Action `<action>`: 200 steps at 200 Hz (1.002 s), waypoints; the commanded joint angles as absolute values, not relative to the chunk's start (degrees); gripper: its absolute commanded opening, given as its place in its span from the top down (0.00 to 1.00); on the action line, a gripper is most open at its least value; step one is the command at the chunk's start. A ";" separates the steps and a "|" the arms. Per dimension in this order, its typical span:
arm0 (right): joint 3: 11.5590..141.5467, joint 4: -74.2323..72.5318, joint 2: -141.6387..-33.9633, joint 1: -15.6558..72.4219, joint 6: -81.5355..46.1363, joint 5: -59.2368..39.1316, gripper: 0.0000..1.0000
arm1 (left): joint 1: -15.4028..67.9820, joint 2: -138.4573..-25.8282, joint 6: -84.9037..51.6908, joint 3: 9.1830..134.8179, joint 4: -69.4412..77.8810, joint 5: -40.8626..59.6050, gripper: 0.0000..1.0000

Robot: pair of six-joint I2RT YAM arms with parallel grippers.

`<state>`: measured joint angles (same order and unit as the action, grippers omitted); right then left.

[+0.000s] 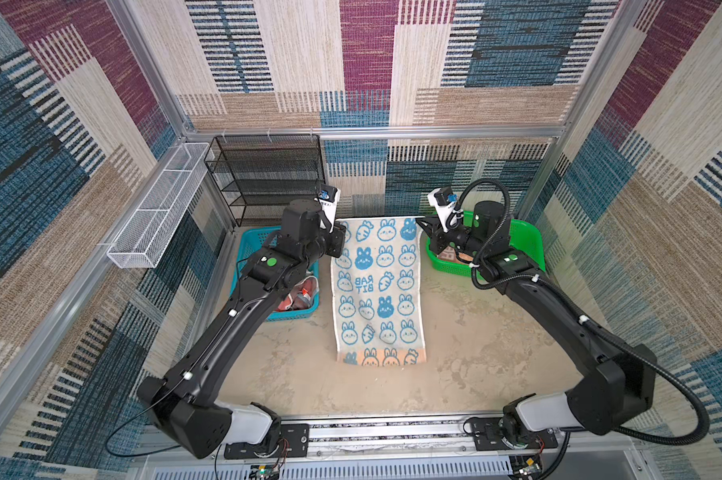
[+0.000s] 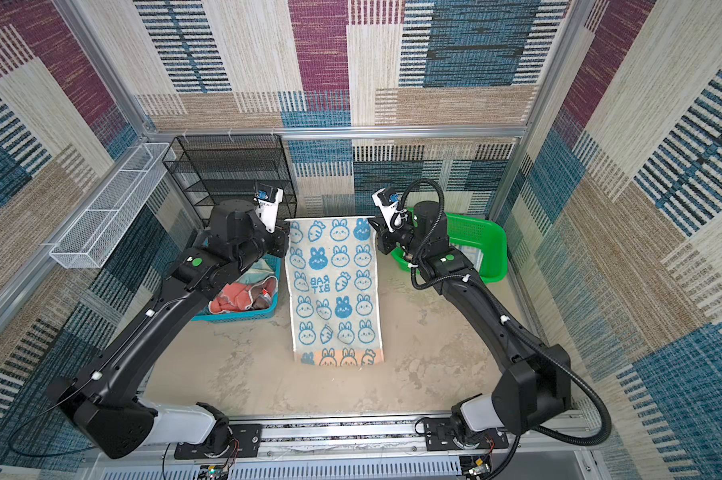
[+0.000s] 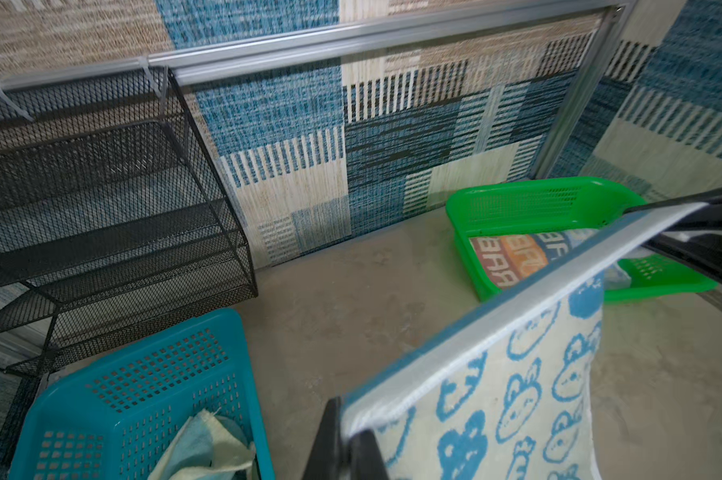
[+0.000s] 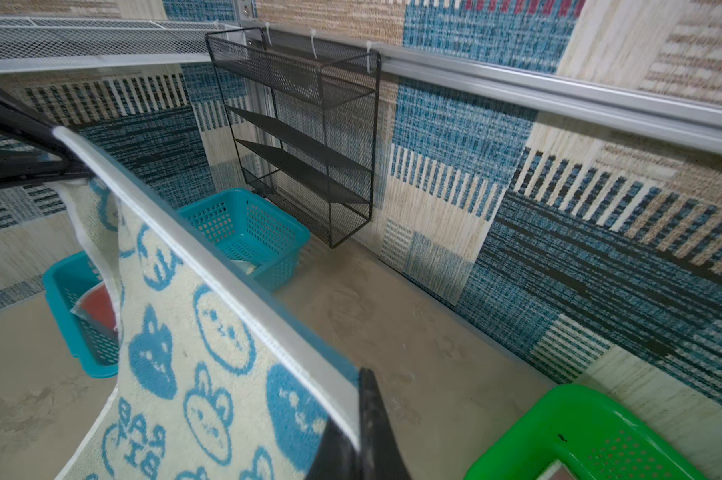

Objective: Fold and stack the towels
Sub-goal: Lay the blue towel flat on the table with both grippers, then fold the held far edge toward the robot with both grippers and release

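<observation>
The rabbit towel (image 1: 378,291) hangs mid-frame in both top views, upper corners pinched tight by left gripper (image 1: 337,227) and right gripper (image 1: 421,224), lower hem probably resting on the table (image 1: 475,353); they should sweep the taut edge level down-frame onto that hem, corners matched.

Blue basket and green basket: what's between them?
The rabbit towel, pinched at its top corners by the left gripper and right gripper, slopes down to the table. Both top views show it.
</observation>
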<state>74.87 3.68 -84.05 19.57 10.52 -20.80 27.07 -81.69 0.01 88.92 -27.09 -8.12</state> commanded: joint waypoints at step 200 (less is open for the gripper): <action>67.02 -1.75 -99.28 16.73 9.12 -21.08 1.00 | 23.73 -98.90 -3.75 79.63 -17.83 -10.55 1.00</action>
